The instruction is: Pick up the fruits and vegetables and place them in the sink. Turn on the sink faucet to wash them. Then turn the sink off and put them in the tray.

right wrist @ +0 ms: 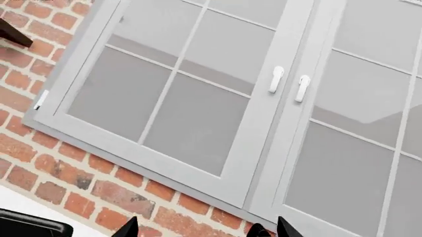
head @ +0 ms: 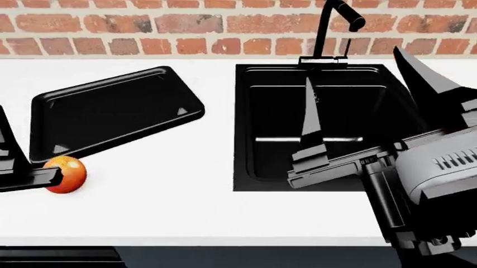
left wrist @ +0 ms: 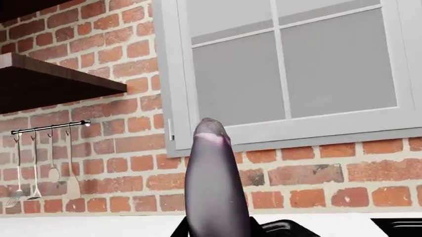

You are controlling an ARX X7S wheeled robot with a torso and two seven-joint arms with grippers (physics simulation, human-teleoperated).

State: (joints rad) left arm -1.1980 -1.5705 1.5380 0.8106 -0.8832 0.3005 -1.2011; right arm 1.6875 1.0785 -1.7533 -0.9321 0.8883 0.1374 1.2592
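A dark purple eggplant (left wrist: 211, 182) stands upright between the jaws of my left gripper (left wrist: 214, 231), which is shut on it; that gripper points at the brick wall. The head view shows only a piece of the left arm (head: 22, 176) at the left edge, beside the orange-red fruit (head: 66, 174) on the white counter. The black tray (head: 111, 111) lies just behind the fruit. My right gripper (head: 352, 67) hangs open over the black sink (head: 246, 128), fingers (head: 309, 128) spread wide with nothing between them. The faucet (head: 335, 25) stands behind the basin.
A brick wall with a grey window (left wrist: 297, 69) runs behind the counter. A wooden shelf (left wrist: 53, 81) and a rail of hanging utensils (left wrist: 46, 163) are on the wall to the left. The counter's front edge (head: 186, 245) is near me.
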